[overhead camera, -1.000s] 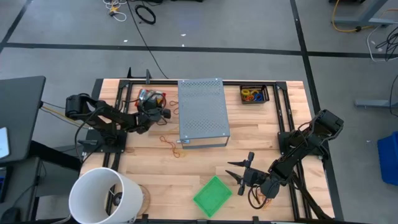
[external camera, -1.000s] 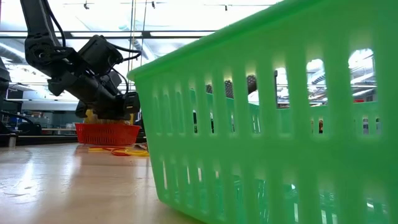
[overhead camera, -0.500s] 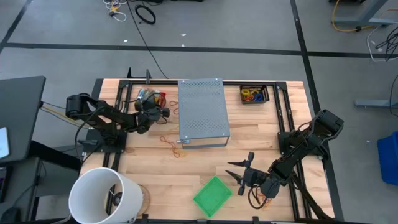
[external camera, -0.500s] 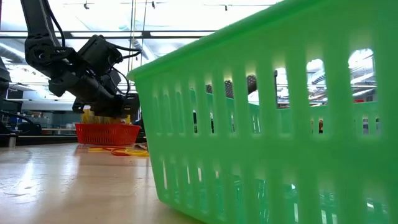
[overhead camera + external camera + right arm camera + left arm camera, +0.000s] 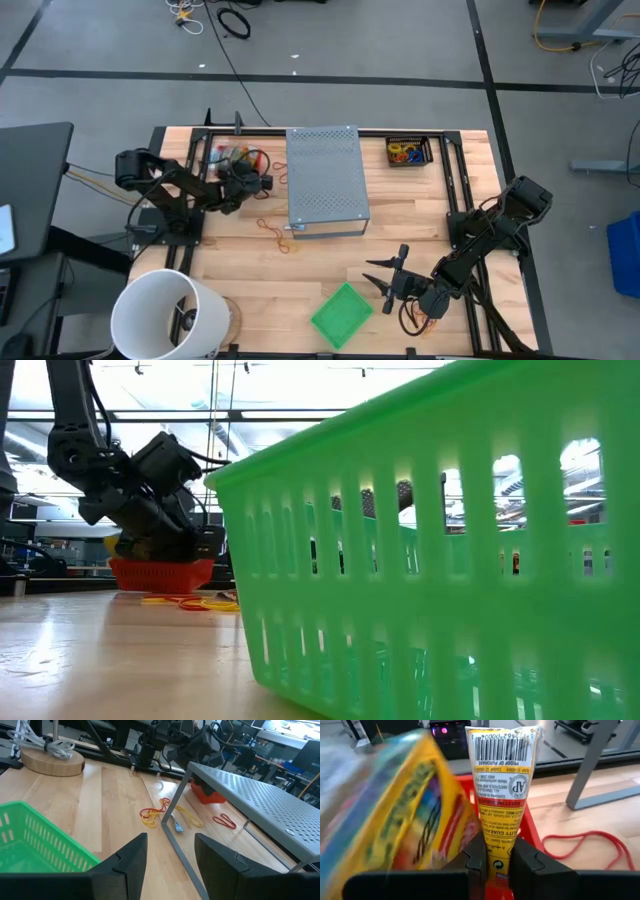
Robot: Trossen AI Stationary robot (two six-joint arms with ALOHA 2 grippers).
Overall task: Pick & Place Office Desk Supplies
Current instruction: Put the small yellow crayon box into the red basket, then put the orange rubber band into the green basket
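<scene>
Yellow packet [image 5: 501,795] between left gripper [image 5: 497,862] fingers

Grey perforated metal box [image 5: 327,178] on wooden worktop [image 5: 420,215]; green basket [image 5: 341,313] near front edge; white bucket [image 5: 165,312] at corner.

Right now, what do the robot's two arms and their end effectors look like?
Both arms are black and jointed, with chunky housings and black cables looping along them. The left end effector has two blocky matte-black fingers with squared edges. The right end effector has broad, dark, angular fingers that taper to the tips. No markings are visible on either.
</scene>
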